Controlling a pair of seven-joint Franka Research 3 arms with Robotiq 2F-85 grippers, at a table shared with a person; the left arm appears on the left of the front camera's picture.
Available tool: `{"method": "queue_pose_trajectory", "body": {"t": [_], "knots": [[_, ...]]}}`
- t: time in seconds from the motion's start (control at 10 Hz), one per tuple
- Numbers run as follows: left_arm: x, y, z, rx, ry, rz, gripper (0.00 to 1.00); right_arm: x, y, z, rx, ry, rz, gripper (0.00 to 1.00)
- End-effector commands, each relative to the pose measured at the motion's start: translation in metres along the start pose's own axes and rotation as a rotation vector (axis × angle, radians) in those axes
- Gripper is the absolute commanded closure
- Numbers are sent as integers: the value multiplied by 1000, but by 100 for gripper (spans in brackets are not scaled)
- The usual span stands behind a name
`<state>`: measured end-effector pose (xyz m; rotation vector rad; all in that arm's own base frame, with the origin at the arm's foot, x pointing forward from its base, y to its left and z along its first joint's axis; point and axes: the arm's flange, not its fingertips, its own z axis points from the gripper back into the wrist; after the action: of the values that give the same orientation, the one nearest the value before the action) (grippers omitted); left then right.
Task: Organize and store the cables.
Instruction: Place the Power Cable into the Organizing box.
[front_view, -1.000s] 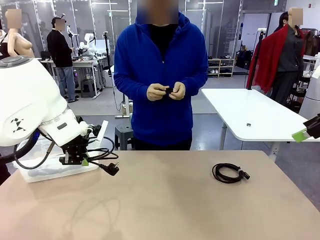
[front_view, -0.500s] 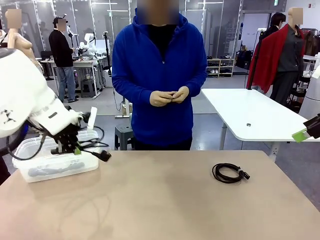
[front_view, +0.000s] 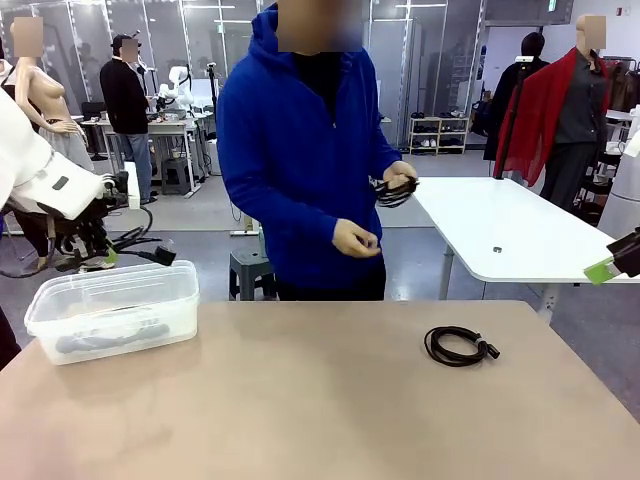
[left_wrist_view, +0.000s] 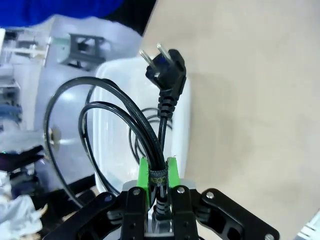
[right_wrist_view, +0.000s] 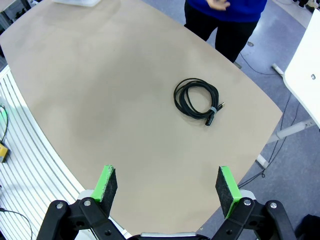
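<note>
Gripped cable (left_wrist_view: 102, 125): a black coil w/ a 2-pin plug (left_wrist_view: 167, 70) sticking out past the loops. The strapped part of the coil sits btw. the green pads of the left gripper (left_wrist_view: 158, 167), jaws closed tight on it. In the front view, gripper and coil hang above and behind the left end of a clear plastic bin (front_view: 120, 310), not touching it. In the left wrist view the bin lies right under the loops, w/ a thin black cord visible inside. The rest of its contents are too hazy to tell.

Loose cable (front_view: 458, 346): coiled flat on the worktop (front_view: 300, 410), right of ctr, well apart from the bin. Nothing touches it.

Third cable (front_view: 388, 194): a small black bundle in the person's raised hand (front_view: 402, 176), at chest height. The lower hand (front_view: 355, 240) is half curled and apart from the bundle. The person, in a blue hoodie, stands at the far side of the worktop, body turned toward picture right.

Right gripper (right_wrist_view: 167, 185): high over the worktop's near right side, jaws wide open, nothing btw. the pads. The loose cable lies ahead of it on the worktop, well away.
</note>
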<state>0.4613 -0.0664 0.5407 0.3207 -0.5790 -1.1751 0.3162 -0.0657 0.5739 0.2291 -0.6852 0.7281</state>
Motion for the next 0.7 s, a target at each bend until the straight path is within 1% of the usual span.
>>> {"method": "queue_pose_trajectory", "body": {"t": [0.0, 0.1, 0.3, 0.6], "knots": [[-1, 17, -23, 38, 35, 82, 83, -2, -1, 0, 4, -4, 3, 0], [-6, 23, -32, 53, 53, 105, 83, -2, -1, 0, 4, -4, 3, 0], [-18, 38, -53, 42, 68, 133, 83, -2, -1, 0, 4, -4, 3, 0], [-34, 52, -85, 15, 106, 128, 83, -2, -1, 0, 4, -4, 3, 0]]}}
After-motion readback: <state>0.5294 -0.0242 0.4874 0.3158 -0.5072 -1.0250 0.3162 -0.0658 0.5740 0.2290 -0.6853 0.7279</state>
